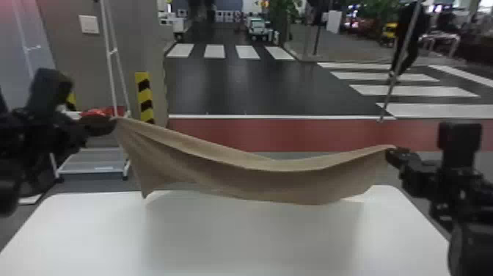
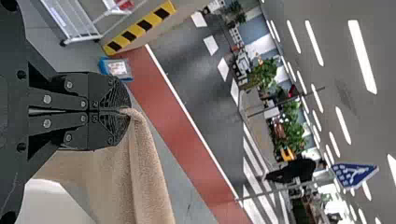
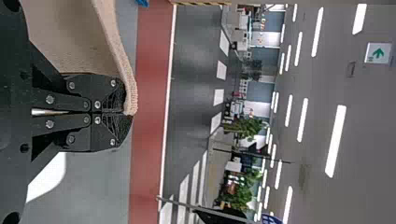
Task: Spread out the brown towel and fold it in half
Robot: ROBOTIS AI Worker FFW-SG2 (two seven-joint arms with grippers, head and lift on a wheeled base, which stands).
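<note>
- Brown towel (image 1: 264,183), hung in the air above the bench (image 1: 238,238), its top hem sagging between my two grippers; I can't tell whether its lower edge touches down.
- Left gripper (image 2: 123,111): fingers pinched together on one corner, held higher, out to the left.
- Right gripper (image 3: 126,112): clamped on the opposite end of the hem, out to the right.
- I judge it light, limp and grippy rather than slippery, nothing fragile. Corner holds suit it, though each bite looks shallow, so a hard tug could pull one free.
- I take this as spreading; I'd level the hem, then lay it flat before folding.
</note>
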